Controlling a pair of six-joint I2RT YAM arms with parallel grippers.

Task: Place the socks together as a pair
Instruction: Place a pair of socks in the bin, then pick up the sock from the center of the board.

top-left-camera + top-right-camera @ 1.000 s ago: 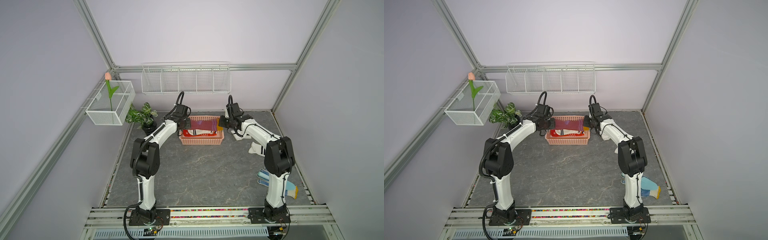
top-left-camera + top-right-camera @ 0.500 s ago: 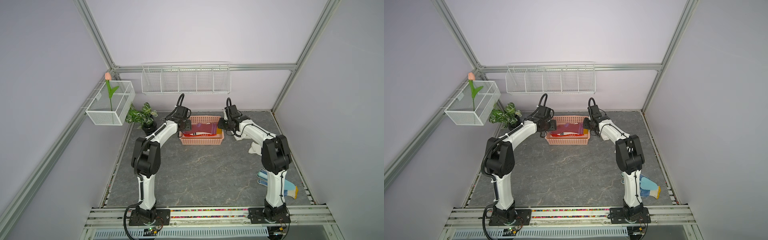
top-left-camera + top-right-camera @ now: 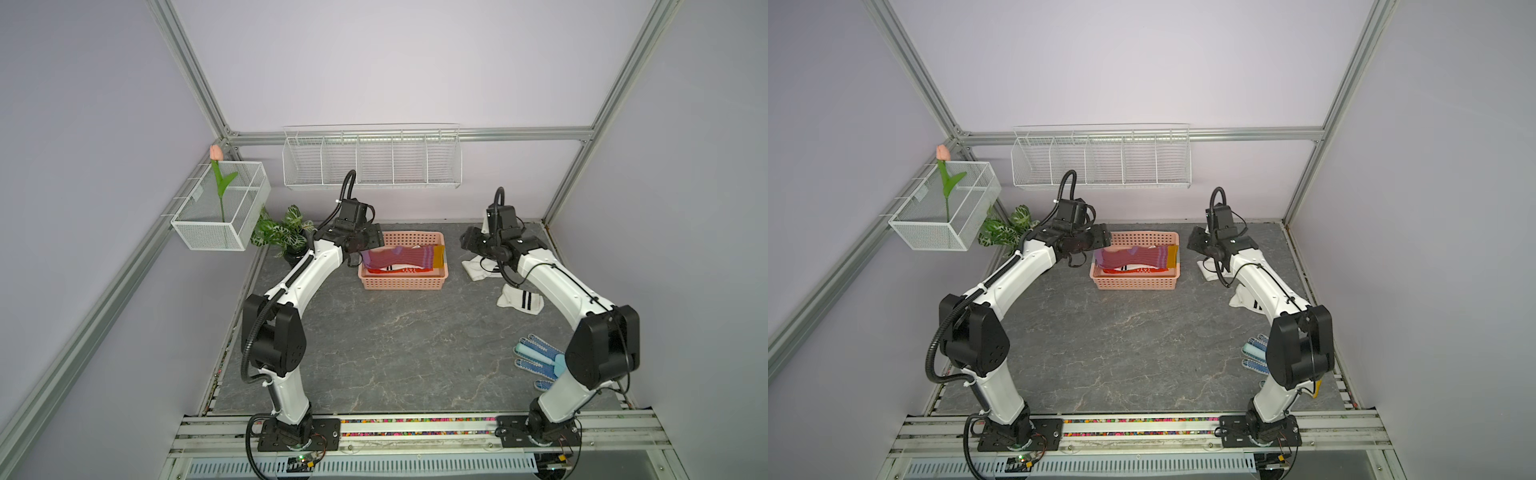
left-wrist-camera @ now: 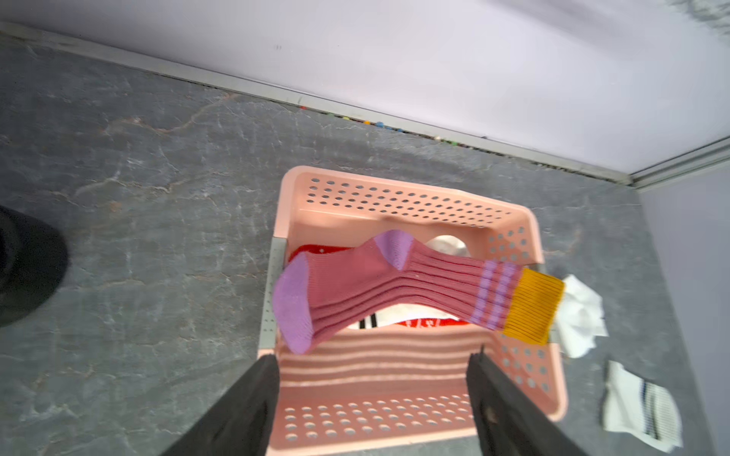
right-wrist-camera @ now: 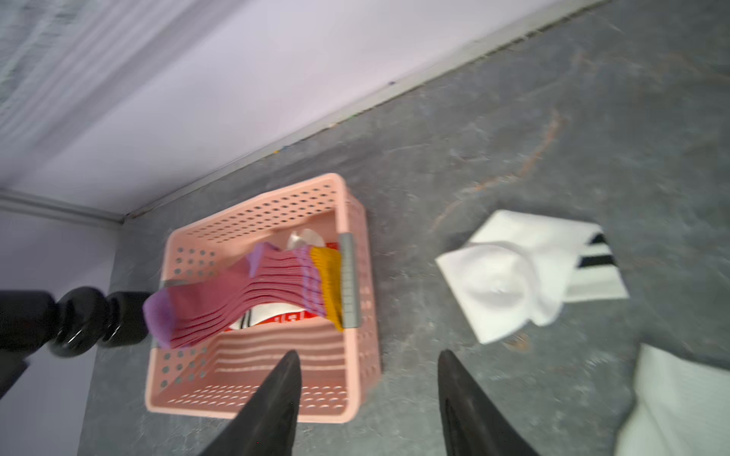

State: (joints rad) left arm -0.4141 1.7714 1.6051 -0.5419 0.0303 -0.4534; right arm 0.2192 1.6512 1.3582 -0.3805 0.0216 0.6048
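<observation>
A ribbed maroon sock [image 3: 401, 258] [image 4: 395, 288] [image 5: 253, 296] with purple toe and mustard cuff hangs loose over the pink basket [image 3: 401, 284] [image 4: 395, 414] [image 5: 253, 221], spanning it from side to side. A red sock [image 4: 316, 250] lies under it in the basket. Two white socks with black stripes [image 3: 478, 266] [image 3: 519, 300] [image 5: 509, 276] lie on the table right of the basket. My left gripper [image 3: 374, 241] [image 4: 375, 357] is open at the basket's left end, holding nothing. My right gripper [image 3: 467, 243] [image 5: 368, 353] is open and apart from the basket on its right.
Blue dotted gloves [image 3: 536, 357] lie at the front right by the right arm's base. A potted plant [image 3: 286, 232] stands at the back left. A wire bin [image 3: 220, 212] with a tulip and a wire shelf [image 3: 372, 160] hang on the walls.
Both grippers have opened and let go of the maroon sock, which is now loose over the basket. Both arms have drawn back from it, the right one farther to the right.
</observation>
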